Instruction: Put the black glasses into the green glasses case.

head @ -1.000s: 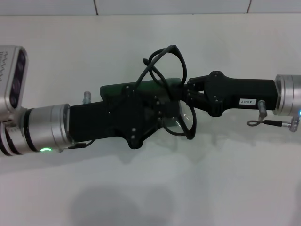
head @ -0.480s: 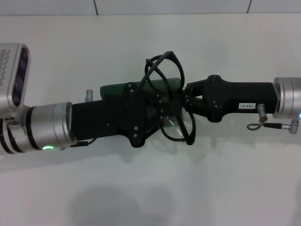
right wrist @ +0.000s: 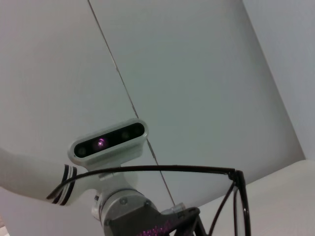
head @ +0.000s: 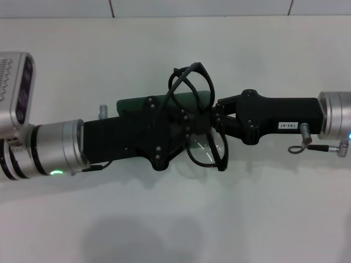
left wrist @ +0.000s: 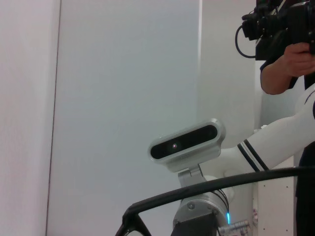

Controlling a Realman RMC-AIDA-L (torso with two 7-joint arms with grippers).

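Seen from the head, both arms meet above the white table (head: 175, 219). Nearest the camera, the front of the black glasses (head: 207, 149) hangs just below the right gripper (head: 215, 116), one clear lens ringed by thin black frame, tilted on edge. The right gripper's fingers (head: 224, 104) pinch the frame at its middle, by the bridge. Just beside it, reaching in from the other side, the left gripper (head: 184, 123) lies across the green glasses case (head: 131, 103); its body hides its fingertips, so I cannot tell whether they hold the case. The case shows only as a dark green strip behind the left gripper, with its end reaching toward the right gripper. Beyond both grippers the other lens's rim loops upward, with a slim temple arm crossing it, over the far end of the case.

The wrist views add nothing of the case. The left wrist view catches one black temple arm crossing in front of the right arm's wrist camera (left wrist: 186, 141), with a person holding a camera (left wrist: 283, 24) far behind. The right wrist view shows a temple arm meeting the frame corner, with the left arm's wrist camera (right wrist: 108, 140) behind it against a pale panelled wall (right wrist: 197, 73).
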